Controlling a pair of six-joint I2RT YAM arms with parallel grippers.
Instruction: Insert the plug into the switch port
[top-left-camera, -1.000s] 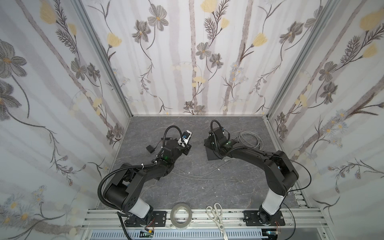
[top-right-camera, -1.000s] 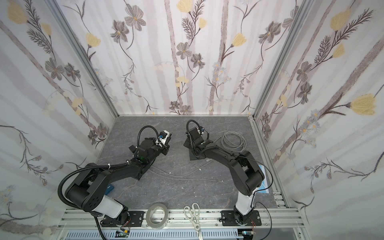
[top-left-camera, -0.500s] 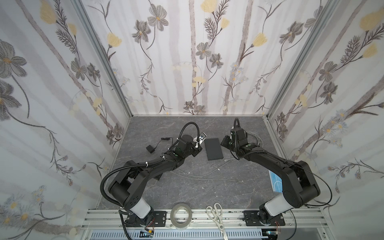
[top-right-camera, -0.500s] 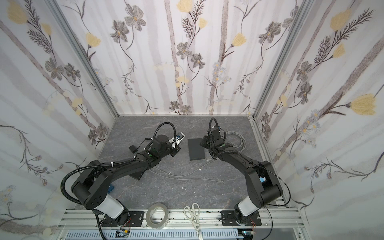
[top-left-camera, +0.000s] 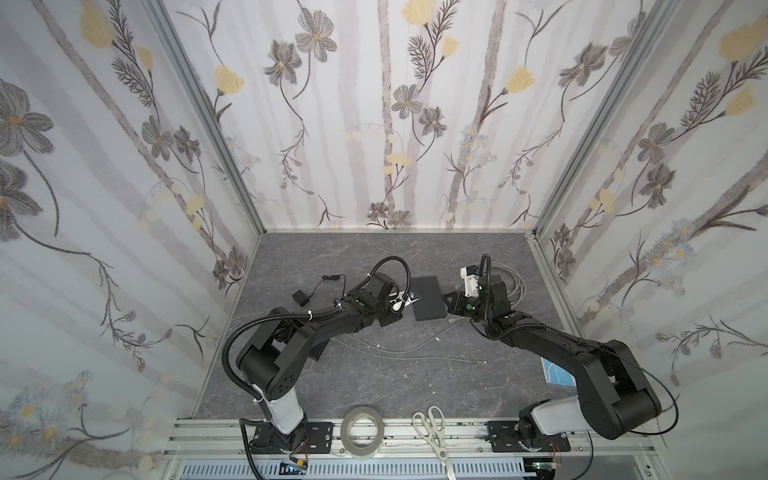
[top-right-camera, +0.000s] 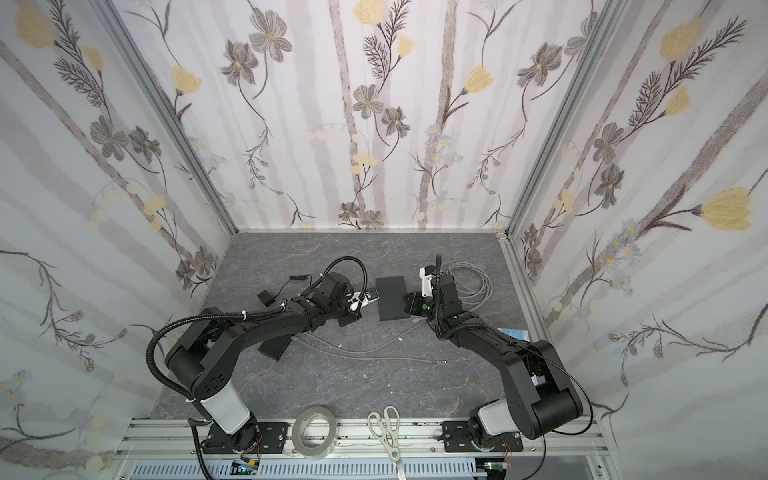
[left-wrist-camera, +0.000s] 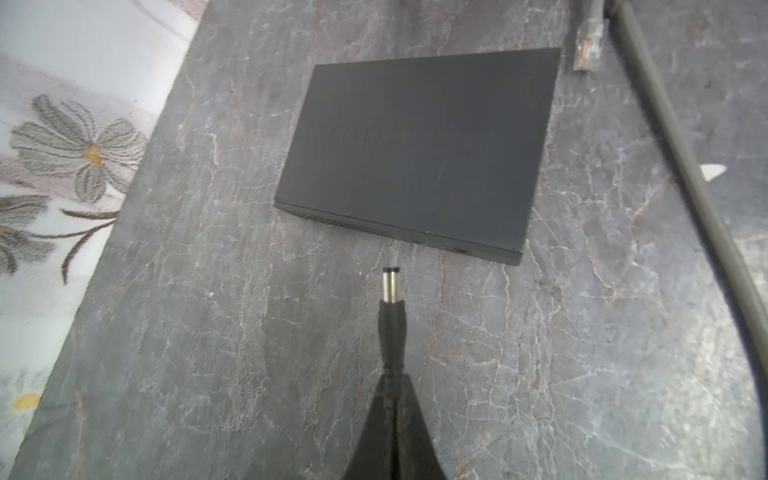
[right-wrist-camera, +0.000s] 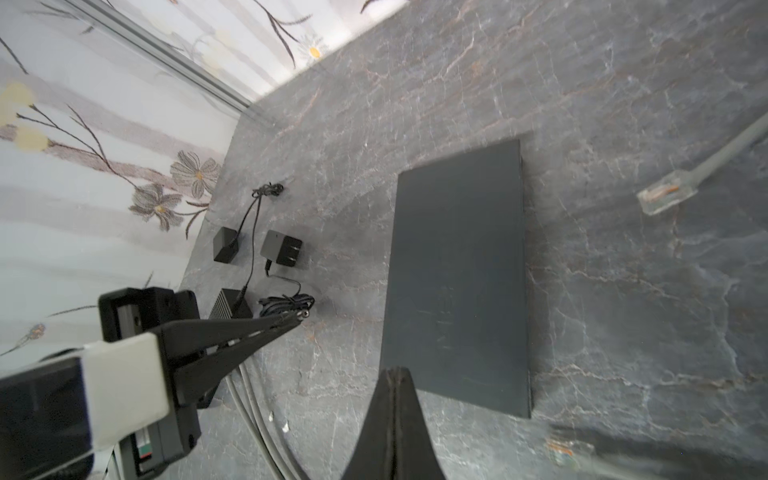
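Left wrist: left end effector (left-wrist-camera: 392, 382) clenched on plug (left-wrist-camera: 391, 291), tip just short of switch (left-wrist-camera: 419, 145) side.
Switch lies loose on table (left-wrist-camera: 208, 332), nearer its far edge. Right end effector (right-wrist-camera: 392, 374) is closed and empty beside it. An off-axis push would likely slide the switch instead of seating the plug.

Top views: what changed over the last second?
Left gripper, shut on the plug, swung right, up to the switch's left edge. Right gripper, shut and empty, pulled off the switch to its right side. Switch looks unmoved; tape and scissors stayed put.
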